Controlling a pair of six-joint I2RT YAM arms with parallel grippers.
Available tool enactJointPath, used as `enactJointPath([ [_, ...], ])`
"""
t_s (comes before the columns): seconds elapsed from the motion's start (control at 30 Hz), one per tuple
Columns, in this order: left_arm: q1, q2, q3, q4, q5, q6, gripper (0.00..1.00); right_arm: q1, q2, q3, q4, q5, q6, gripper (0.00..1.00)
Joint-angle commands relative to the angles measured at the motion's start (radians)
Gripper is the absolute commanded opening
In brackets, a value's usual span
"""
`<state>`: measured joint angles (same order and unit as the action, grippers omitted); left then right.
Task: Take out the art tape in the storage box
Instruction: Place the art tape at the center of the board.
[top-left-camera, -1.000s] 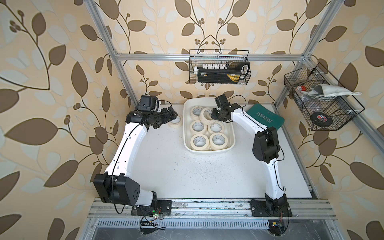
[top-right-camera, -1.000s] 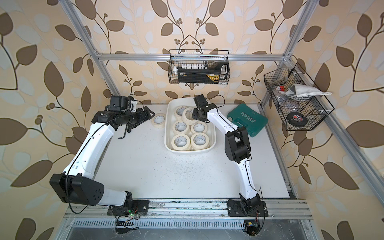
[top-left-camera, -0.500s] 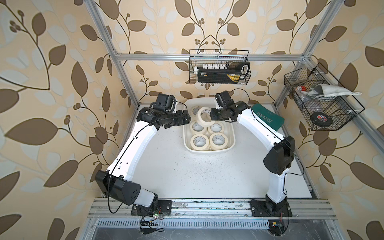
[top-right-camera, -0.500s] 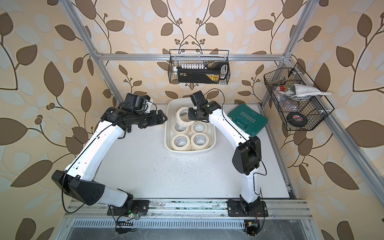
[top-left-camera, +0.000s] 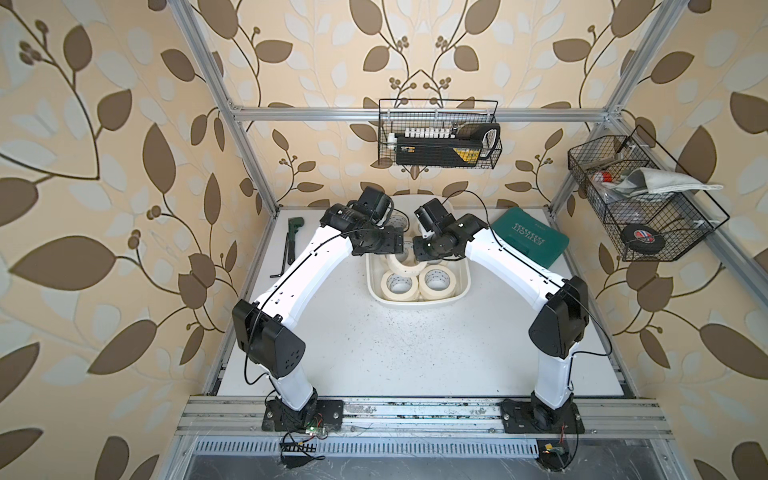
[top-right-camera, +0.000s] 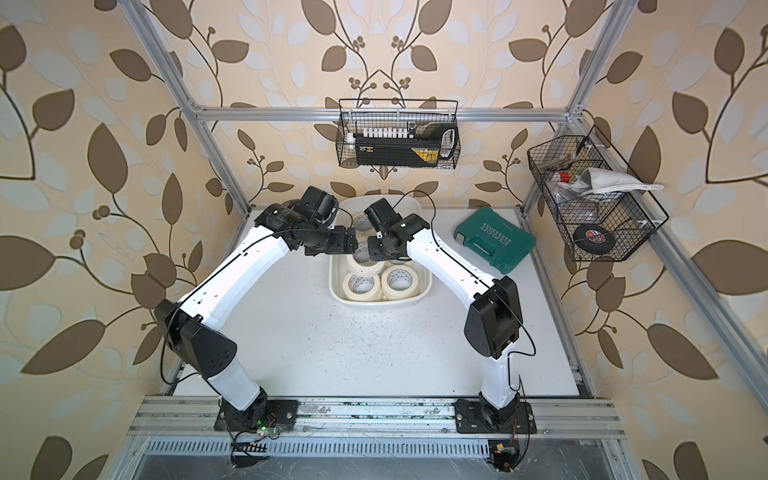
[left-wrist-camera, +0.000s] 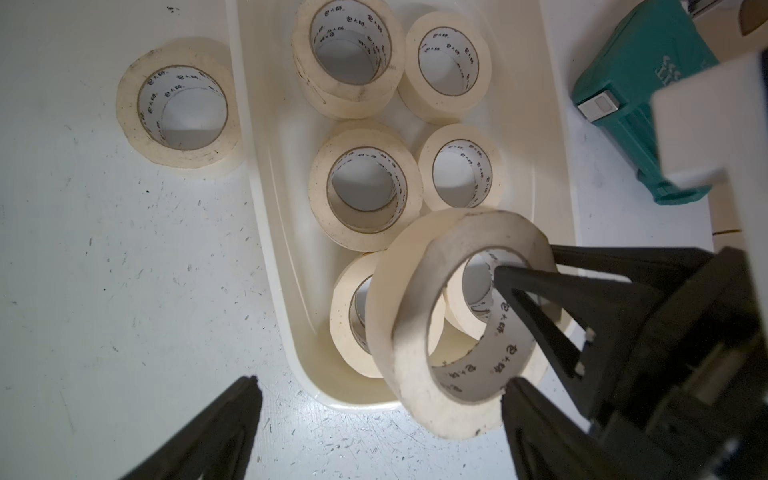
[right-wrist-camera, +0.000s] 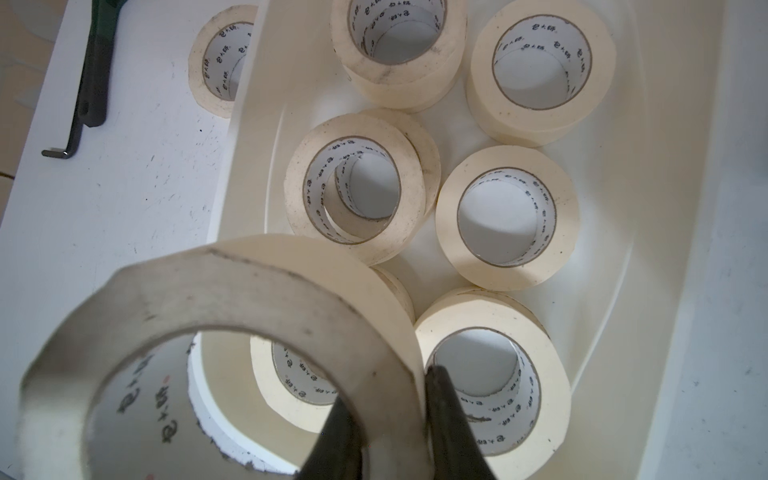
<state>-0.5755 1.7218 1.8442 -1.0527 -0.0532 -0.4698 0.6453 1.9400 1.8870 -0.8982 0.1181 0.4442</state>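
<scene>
Right end effector (right-wrist-camera: 388, 390) clamps a tape roll (left-wrist-camera: 411, 332) by its wall, up over the white box (left-wrist-camera: 282, 232). Left end effector (left-wrist-camera: 380, 382) at the roll's ten o'clock, jaws spread wide.

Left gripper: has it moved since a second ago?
Yes. The left gripper has swung in from outside the storage box's left wall to over the box, jaws open.

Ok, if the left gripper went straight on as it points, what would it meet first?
Probably the lifted art tape roll in the right gripper; it sits just ahead of the left gripper, though depth is unclear.
</scene>
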Motion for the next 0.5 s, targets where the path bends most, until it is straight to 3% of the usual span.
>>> enactJointPath([
  [0.0, -0.014, 0.050, 0.054, -0.047, -0.069, -0.001, 0.91, 0.007, -0.024, -0.003, 0.007, 0.021, 0.010, 0.00],
  [0.27, -0.021, 0.128, 0.076, -0.047, -0.095, 0.005, 0.78, 0.023, -0.024, -0.007, 0.004, 0.054, 0.013, 0.00],
  [0.47, -0.038, 0.181, 0.132, -0.094, -0.147, 0.014, 0.59, 0.037, -0.019, -0.014, 0.000, 0.080, 0.021, 0.00],
])
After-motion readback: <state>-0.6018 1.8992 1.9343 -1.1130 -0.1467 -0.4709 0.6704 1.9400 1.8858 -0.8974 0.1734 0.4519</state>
